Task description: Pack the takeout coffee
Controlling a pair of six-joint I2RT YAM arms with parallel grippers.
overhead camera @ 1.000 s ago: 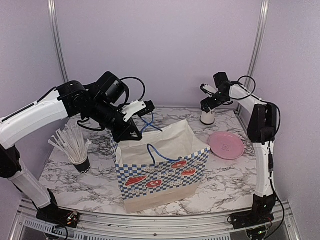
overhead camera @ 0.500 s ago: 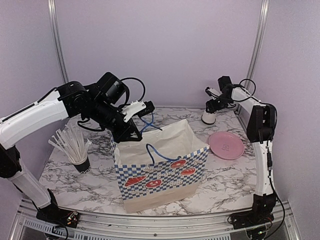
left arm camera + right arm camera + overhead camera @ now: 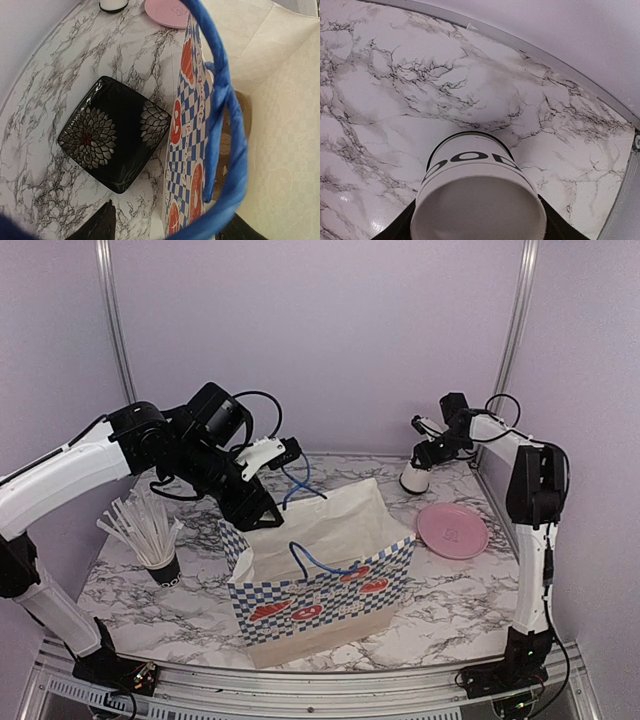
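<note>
The takeout coffee [image 3: 414, 478], a white cup with black lettering, leans slightly at the back right of the marble table, its black end down. My right gripper [image 3: 422, 460] is shut on it. In the right wrist view the cup [image 3: 477, 195] fills the gap, with a finger pressed to each side. The checkered paper bag [image 3: 320, 590] stands open at the centre. My left gripper [image 3: 285, 453] hovers over its back left corner. In the left wrist view its fingers are spread, and the blue handle [image 3: 225, 115] hangs loose across the left gripper [image 3: 172, 227].
A black square dish with flower print [image 3: 112, 132] lies behind the bag. A pink plate [image 3: 452, 530] sits right of the bag. A black cup of white straws [image 3: 150, 535] stands at the left. Purple walls close the back and sides.
My left gripper opened with the blue handle still hanging across it; the bag's mouth sagged. My right gripper moved over the cup and closed on it, and the cup now tilts.
</note>
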